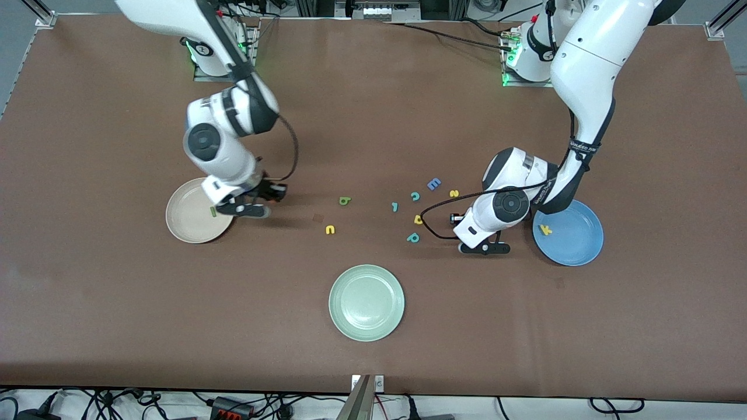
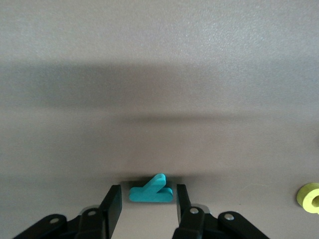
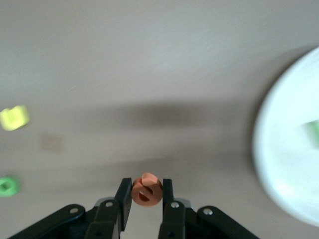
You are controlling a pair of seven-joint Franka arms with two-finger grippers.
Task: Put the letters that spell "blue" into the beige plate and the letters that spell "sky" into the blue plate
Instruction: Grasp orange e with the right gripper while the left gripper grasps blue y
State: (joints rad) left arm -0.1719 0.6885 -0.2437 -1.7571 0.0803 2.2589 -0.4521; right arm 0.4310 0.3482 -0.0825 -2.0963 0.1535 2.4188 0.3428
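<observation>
Front: we see the right end effector (image 1: 245, 209) at the beige plate (image 1: 187, 227) rim, left end effector (image 1: 484, 248) beside the blue plate (image 1: 575, 248). Left wrist: teal y (image 2: 151, 191) on the worktop (image 2: 159, 74) between parted fingers. Right wrist: fingers clamped on orange e (image 3: 146, 189).

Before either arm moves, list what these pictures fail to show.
- Front view: the right gripper covers the orange e; only the right wrist view shows it, pinched.
- Front view: the left gripper covers the teal y; the left wrist view shows it between open fingers.
- Right wrist view: the beige plate is blurred and cut by the edge.
- Left wrist view: a yellow letter is cut by the edge, unreadable.
</observation>
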